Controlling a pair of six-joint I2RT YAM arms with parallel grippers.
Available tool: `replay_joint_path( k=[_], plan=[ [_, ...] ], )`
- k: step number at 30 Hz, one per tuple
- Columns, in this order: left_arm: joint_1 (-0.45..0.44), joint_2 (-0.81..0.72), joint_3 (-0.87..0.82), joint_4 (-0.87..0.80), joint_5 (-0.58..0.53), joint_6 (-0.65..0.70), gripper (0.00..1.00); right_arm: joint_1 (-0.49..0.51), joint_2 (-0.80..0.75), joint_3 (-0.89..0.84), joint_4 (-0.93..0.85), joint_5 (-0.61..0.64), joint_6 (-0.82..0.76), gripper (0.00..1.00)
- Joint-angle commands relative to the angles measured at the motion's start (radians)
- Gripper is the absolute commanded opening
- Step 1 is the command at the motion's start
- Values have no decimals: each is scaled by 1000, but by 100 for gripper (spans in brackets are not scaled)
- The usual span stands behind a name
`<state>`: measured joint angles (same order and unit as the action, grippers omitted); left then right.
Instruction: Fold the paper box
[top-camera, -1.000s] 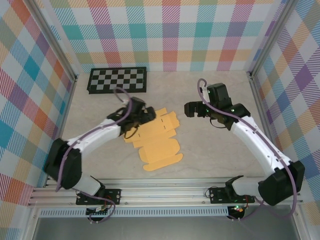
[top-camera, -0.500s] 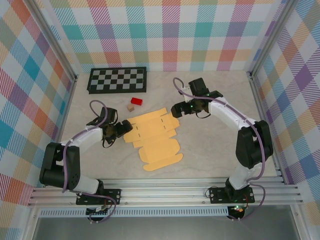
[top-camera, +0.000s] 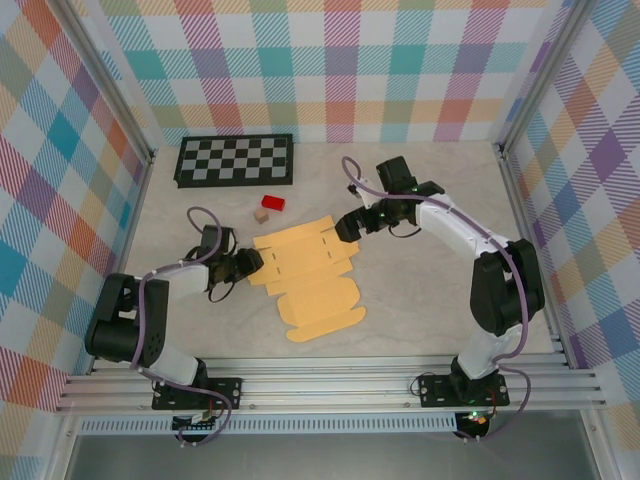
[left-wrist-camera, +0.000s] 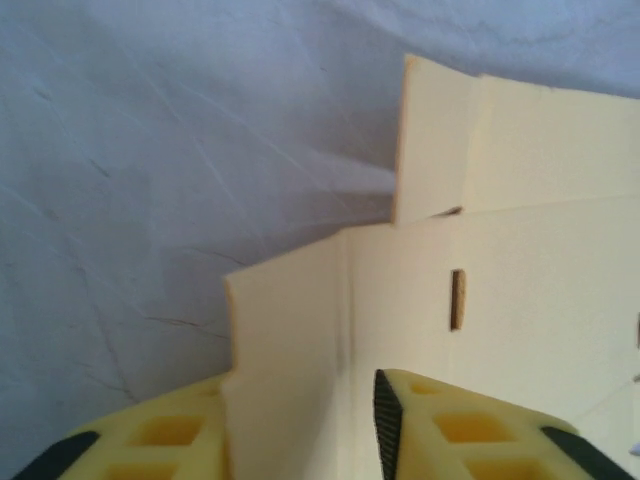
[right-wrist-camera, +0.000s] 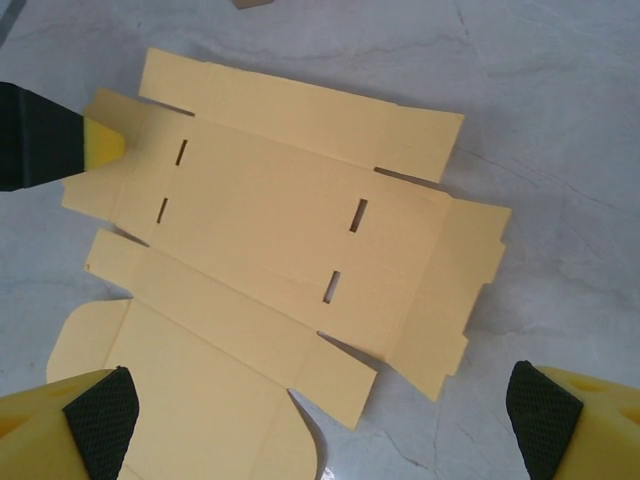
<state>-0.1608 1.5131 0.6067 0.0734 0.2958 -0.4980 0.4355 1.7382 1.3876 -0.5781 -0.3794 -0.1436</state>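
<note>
Now left jaws straddle one paper box (left-wrist-camera: 520, 250) flap (yellow-orange card).

The left arm lies low, stretched forward, the left gripper (top-camera: 250, 262) with its fingers (left-wrist-camera: 470, 430) narrowed to a small gap. The right arm bends inward, the right gripper (top-camera: 346, 226) spread wide.
</note>
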Motion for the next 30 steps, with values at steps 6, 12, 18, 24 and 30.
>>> replay_joint_path(
  k=[6, 12, 18, 24, 30],
  plan=[
    [-79, -373, 142, -13, 109, 101, 10, -8, 4, 208, -210, -204, -294, 91],
    [-155, -485, 287, -166, 94, 341, 0, -29, 38, 415, -327, -296, -526, 81],
    [-161, -504, 343, -199, 175, 437, 0, -29, 22, 476, -272, -323, -700, 69],
    [-198, -508, 405, -281, 241, 567, 0, -30, 16, 463, -251, -340, -903, 59],
    [-204, -538, 402, -310, 291, 636, 0, -30, 41, 484, -356, -400, -1017, 54]
  ],
)
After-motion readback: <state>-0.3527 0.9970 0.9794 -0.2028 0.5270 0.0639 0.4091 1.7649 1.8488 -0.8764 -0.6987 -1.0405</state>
